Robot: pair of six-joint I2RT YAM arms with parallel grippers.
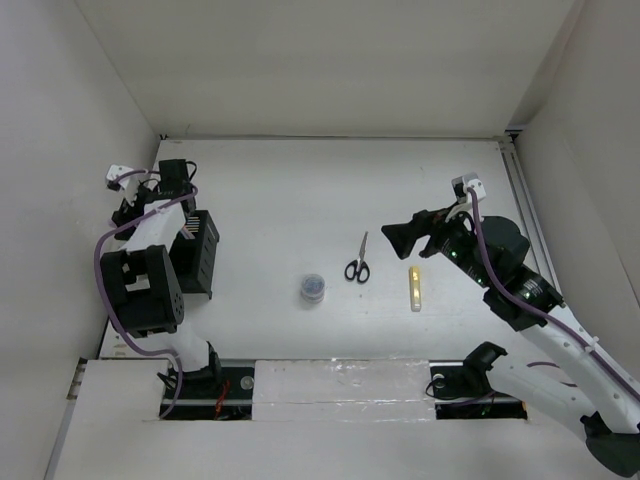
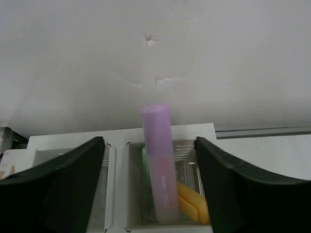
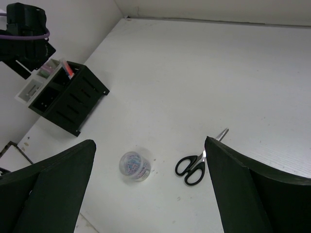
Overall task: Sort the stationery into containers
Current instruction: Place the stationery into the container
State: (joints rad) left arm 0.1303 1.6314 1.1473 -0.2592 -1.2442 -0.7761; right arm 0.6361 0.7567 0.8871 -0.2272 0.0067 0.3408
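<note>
- The left gripper is hovering over the white mesh organiser at the far left of the table, with its two black fingers standing wide apart and touching nothing.
- A pink highlighter is standing nearly upright in the right compartment of the organiser. Its rounded cap is pointing up and its body is pale and a little translucent.
- A green highlighter is showing just behind it on the left, and an orange highlighter is leaning low on its right.
- The black slatted pen holder is sitting just beside the organiser, and a red pen is sticking out of it.
- The right gripper is hanging above the right part of the table with its fingers spread and nothing between them.
- The black-handled scissors are lying closed near the middle, with the blades pointing to the far side.
- The small round tub is standing to the left of the scissors and a little nearer. It is clear, and small coloured pieces are showing inside.
- A yellow highlighter is lying flat to the right of the scissors, under the right arm.
</note>
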